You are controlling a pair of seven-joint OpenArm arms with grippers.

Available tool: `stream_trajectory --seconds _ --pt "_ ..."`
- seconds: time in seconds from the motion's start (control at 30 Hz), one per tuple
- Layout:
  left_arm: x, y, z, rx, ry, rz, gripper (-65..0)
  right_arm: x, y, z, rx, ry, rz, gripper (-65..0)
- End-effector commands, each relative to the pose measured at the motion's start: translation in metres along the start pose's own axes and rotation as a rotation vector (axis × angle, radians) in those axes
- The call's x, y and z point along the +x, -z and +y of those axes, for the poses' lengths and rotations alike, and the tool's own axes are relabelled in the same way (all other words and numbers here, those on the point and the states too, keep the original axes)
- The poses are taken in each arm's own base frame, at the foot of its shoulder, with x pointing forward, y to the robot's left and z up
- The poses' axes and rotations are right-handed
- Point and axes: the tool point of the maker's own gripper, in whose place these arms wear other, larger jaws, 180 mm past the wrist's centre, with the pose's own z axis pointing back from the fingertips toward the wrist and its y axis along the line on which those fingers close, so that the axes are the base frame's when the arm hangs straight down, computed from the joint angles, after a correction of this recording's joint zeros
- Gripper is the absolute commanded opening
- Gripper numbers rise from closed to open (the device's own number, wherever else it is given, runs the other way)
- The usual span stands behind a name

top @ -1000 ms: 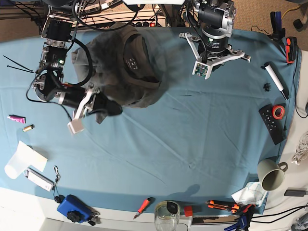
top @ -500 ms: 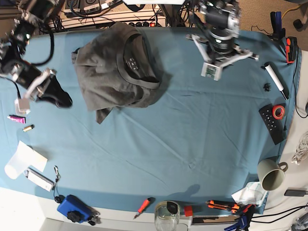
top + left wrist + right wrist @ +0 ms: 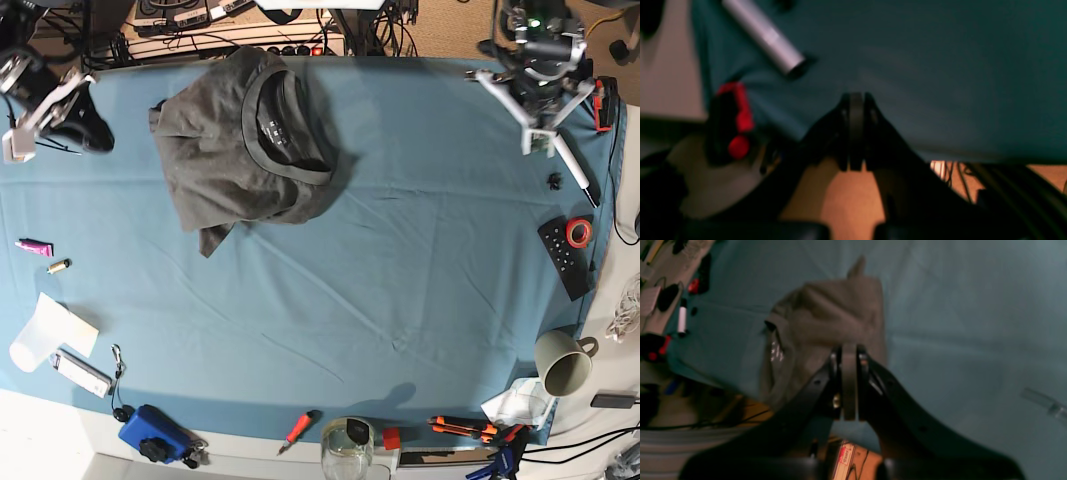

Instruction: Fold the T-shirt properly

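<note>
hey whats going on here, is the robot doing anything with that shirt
Not at this moment. The T-shirt lies crumpled in a heap near the far edge of the teal cloth, collar up, not folded. Neither arm touches it: the right tool is shut and empty off the shirt's side, at the table's corner, and the left tool is shut and empty over the opposite corner, near a white marker.

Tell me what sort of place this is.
Probably a robotics lab workbench: a teal sheet holding a crumpled T-shirt, with screwdrivers, a remote and tangled cables around its edges.
</note>
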Motion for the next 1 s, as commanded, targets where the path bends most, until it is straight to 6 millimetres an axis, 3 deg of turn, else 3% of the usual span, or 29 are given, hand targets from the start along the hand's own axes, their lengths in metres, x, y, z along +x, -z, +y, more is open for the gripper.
stream_trajectory --seconds 0.0,0.43,0.7,0.83,0.97 --pt "-0.001 -0.004 0.005 0.002 0.002 -0.007 -65.0 0.004 -0.004 0.004 0.008 -0.007 -0.023 -63.8" --pt "-0.099 -0.035 0.001 -0.1 -0.036 0.269 -65.0 -0.108 -0.032 0.018 -0.098 0.224 0.241 -63.8" --pt "-0.129 -0.048 -0.006 -0.148 -0.015 0.345 -65.0 -0.175 -0.047 0.021 -0.151 0.274 0.498 -63.8" --pt "-0.174 -0.04 -0.015 -0.207 -0.037 0.471 -65.0 -0.224 -0.047 0.031 -0.107 0.346 0.65 -63.8" --pt "-0.217 -0.03 -0.017 -0.217 -0.084 0.567 -65.0 -0.282 -0.061 0.036 -0.08 0.374 0.887 -63.8"
